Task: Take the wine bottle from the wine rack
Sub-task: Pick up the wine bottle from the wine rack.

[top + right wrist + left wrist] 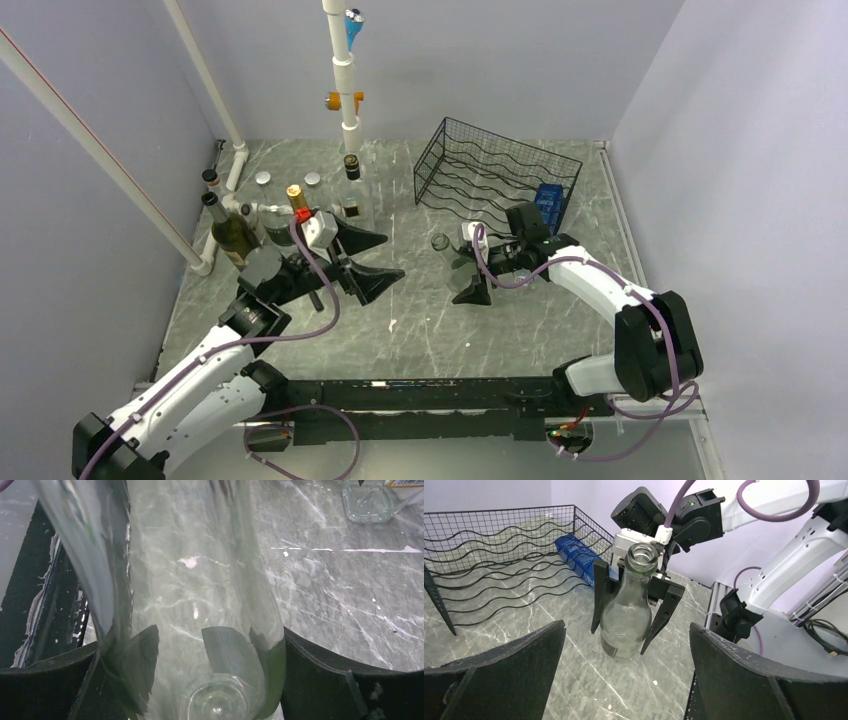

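The wine bottle [626,615], clear and uncorked, was pinched about its body between the right jaws, apparently kept near upright for a steady carry. It was already out of the wine rack [495,175], just before it over the tabletop [420,320]. The left jaws were spread wide, empty.
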`<state>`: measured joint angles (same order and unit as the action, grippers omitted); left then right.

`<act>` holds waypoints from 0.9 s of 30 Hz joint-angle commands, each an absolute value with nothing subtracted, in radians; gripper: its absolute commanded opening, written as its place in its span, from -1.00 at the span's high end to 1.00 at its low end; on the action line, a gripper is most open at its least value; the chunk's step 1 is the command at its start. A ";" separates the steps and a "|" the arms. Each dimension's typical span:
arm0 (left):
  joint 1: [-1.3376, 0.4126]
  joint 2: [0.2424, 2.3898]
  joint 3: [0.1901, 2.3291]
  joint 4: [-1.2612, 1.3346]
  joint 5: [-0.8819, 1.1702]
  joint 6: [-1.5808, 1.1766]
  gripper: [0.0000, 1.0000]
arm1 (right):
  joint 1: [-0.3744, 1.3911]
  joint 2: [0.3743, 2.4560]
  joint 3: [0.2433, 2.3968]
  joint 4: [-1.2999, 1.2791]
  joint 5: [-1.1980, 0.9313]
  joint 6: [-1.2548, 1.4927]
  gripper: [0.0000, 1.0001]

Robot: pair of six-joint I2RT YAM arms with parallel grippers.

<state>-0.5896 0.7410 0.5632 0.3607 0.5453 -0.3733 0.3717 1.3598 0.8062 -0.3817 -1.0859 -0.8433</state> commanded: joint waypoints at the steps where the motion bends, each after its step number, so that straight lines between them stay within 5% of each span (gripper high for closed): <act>1: -0.622 0.731 0.540 0.463 0.535 -0.254 -0.99 | 0.365 1.334 0.836 -0.287 -1.235 -0.826 0.99; 17: -0.797 0.921 0.548 0.625 0.374 -0.017 -0.99 | 0.360 1.342 0.839 -0.293 -1.273 -0.819 0.99; 27: -0.833 1.147 0.599 0.879 0.424 -0.103 -0.93 | 0.360 1.344 0.839 -0.300 -1.280 -0.828 0.99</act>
<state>-0.8223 1.0924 0.5484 0.6819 0.3874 -0.0502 0.3649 1.3621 0.8062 -0.3725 -1.1408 -0.8242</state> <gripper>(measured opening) 0.974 0.872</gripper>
